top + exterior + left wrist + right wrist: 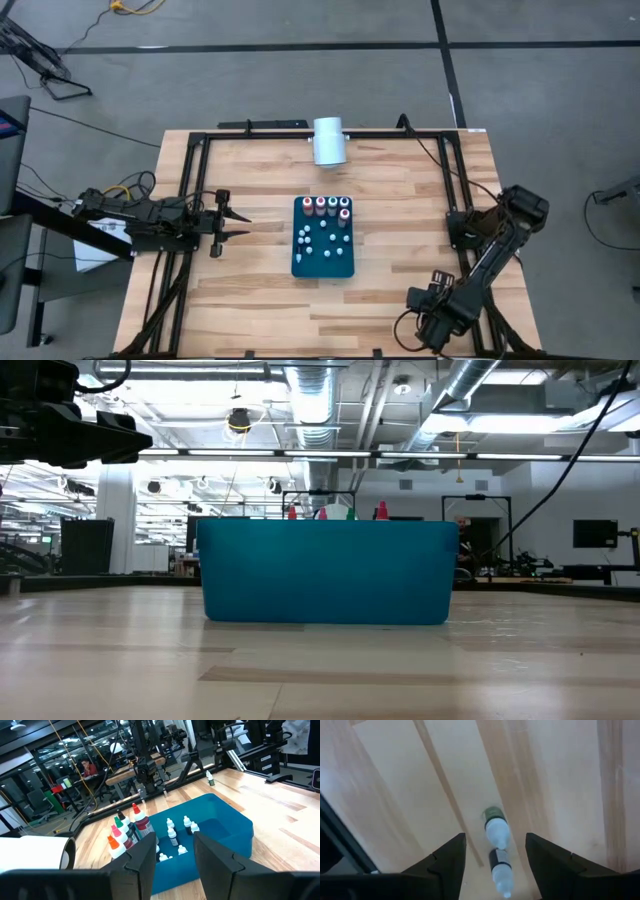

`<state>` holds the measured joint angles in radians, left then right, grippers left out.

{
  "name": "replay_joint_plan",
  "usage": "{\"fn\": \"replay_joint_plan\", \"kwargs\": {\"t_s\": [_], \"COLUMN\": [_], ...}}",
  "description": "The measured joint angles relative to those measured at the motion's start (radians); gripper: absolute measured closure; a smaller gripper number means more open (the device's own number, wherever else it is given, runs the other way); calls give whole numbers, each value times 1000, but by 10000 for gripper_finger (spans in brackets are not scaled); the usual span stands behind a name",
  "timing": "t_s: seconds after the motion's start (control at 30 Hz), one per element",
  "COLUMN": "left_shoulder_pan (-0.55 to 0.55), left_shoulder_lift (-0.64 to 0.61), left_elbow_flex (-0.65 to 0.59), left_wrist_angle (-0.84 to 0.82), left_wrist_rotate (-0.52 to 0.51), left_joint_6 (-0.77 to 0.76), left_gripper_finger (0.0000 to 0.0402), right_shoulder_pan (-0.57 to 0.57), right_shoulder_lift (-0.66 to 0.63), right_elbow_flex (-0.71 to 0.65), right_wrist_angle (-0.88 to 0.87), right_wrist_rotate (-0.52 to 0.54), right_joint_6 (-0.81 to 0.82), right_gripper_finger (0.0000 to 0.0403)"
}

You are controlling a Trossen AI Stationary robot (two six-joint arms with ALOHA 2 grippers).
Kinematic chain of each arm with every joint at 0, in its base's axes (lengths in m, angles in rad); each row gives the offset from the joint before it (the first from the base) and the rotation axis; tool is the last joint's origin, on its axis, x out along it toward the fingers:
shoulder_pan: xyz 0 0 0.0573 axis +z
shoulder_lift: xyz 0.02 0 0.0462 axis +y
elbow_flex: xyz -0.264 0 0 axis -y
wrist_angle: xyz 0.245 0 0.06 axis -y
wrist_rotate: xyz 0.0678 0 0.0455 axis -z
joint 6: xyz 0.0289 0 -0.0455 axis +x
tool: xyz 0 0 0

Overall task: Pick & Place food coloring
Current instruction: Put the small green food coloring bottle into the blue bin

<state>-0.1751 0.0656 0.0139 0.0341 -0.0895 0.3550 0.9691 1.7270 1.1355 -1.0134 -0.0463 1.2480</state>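
The food coloring bottles [323, 222] stand in a dark teal bin [323, 258] at the table's middle. A few are taller, with red, green or dark bodies, and several are small and whitish; the left wrist view shows the bottles [131, 831] too. My left gripper [243, 224] hovers open to the left of the bin, pointing at it, and its open fingers [174, 842] frame the bin. My right gripper [432, 285] is open near the table's near right corner. Below its spread fingers [495, 840], two small bottles [496, 827] [501, 870] are on the wood, untouched.
A large white cylinder [329, 140] lies at the table's far edge, behind the bin. A black frame rail [300, 133] runs round the tabletop. Bare wood lies left and right of the bin. The teal bin [325, 572] fills the middle of the low view.
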Motion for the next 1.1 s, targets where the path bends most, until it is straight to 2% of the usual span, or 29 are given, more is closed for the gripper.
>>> {"fn": "replay_joint_plan", "kwargs": {"t_s": [0.4, 0.83, 1.1], "left_shoulder_pan": [0, 0, 0], "left_shoulder_lift": [0, 0, 0], "left_elbow_flex": [0, 0, 0], "left_wrist_angle": [0, 0, 0], "left_wrist_rotate": [0, 0, 0], "left_joint_6": [0, 1, 0], "left_gripper_finger": [278, 278, 278], "right_shoulder_pan": [-1, -14, -16], "right_shoulder_lift": [30, 30, 55], "right_elbow_flex": [0, 0, 0], "right_wrist_angle": [-10, -11, -4], "right_wrist_rotate": [1, -1, -8], "right_joint_6": [17, 33, 25], "right_gripper_finger": [214, 262, 258]}}
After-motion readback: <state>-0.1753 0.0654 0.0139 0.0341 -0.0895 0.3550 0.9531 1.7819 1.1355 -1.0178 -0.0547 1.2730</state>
